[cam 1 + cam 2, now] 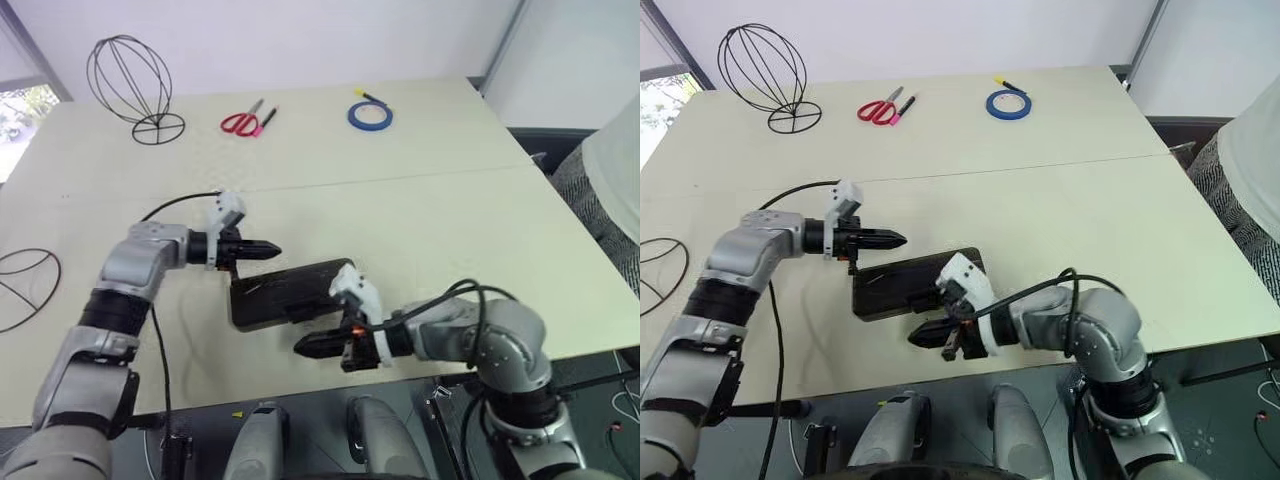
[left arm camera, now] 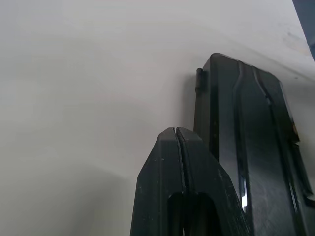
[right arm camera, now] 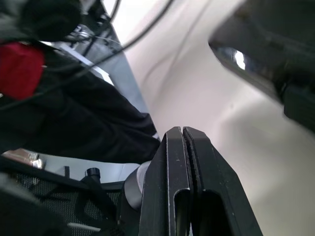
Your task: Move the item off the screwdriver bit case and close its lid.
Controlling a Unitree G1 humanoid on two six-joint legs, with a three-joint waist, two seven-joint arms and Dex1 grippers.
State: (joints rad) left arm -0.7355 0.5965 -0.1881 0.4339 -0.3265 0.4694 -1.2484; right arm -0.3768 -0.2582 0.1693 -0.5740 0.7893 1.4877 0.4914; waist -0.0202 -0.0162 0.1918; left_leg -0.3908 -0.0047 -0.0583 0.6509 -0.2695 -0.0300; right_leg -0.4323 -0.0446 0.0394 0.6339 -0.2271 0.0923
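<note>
The screwdriver bit case (image 1: pixel 285 292) lies flat near the table's front edge, and its dark lid (image 2: pixel 256 147) is down over it. The item (image 1: pixel 128 85), a tall wire cage on a ring base, stands upright at the far left back of the table, well away from the case. My left gripper (image 1: pixel 272 250) is shut and empty, its tip just above the case's far left corner. My right gripper (image 1: pixel 302 347) is also shut and empty. It hovers low beside the case's near long edge, pointing left.
Red-handled scissors (image 1: pixel 243 122) and a blue tape roll (image 1: pixel 370 115) lie at the back. Another wire shape (image 1: pixel 25 285) lies flat at the table's left edge. A person's sleeve (image 1: pixel 615 180) shows at the right. The table's front edge (image 1: pixel 250 400) runs close under my right gripper.
</note>
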